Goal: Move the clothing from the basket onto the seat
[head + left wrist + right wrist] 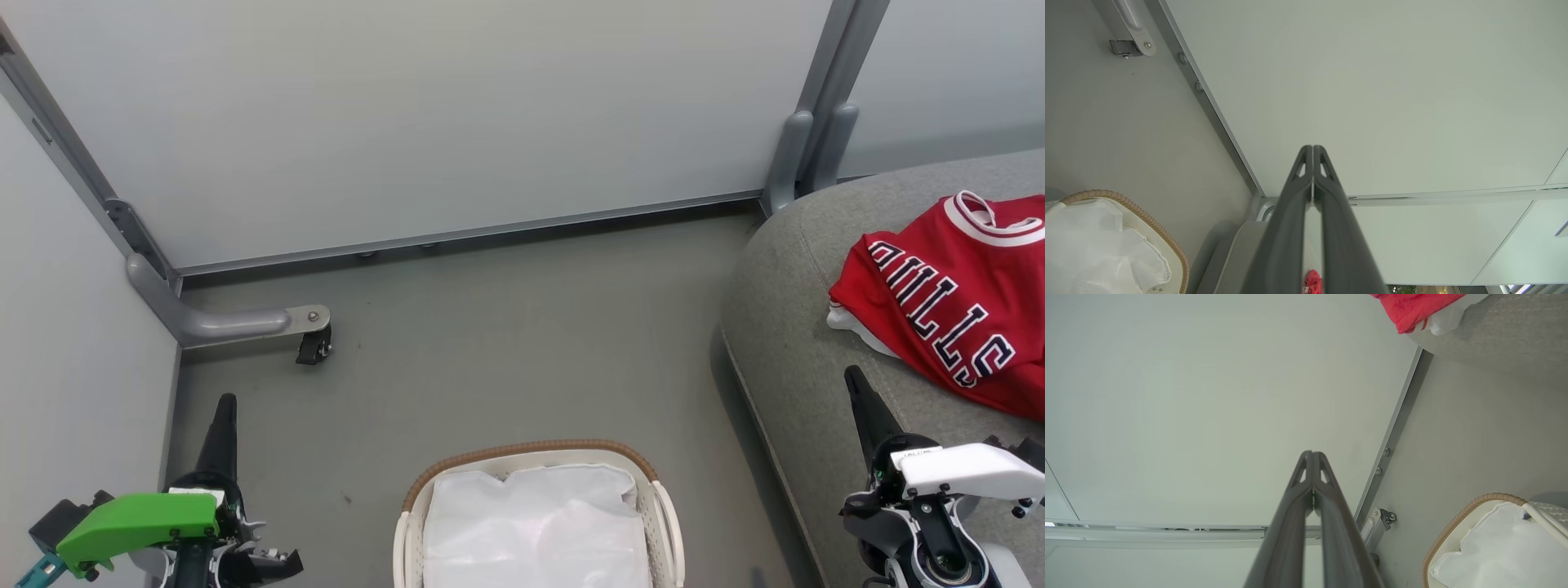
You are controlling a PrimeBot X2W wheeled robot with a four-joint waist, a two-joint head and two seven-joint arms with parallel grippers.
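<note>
A red jersey (947,302) with black white-edged letters lies spread on the grey seat (784,327) at the right; a corner of red cloth (1412,308) shows on the seat's edge. The plain red garment is out of view. The white basket (665,514) with a tan woven rim stands on the floor at bottom centre, holding just its white cloth liner (535,523). My left gripper (226,404) is shut and empty at the lower left, left of the basket. My right gripper (855,377) is shut and empty over the seat's front edge, below the jersey.
Pale wall panels stand behind and to the left. A grey metal foot with a black caster (314,347) juts out on the floor at the left. A grey post (796,155) stands behind the seat. Bare floor (522,327) lies between basket and wall.
</note>
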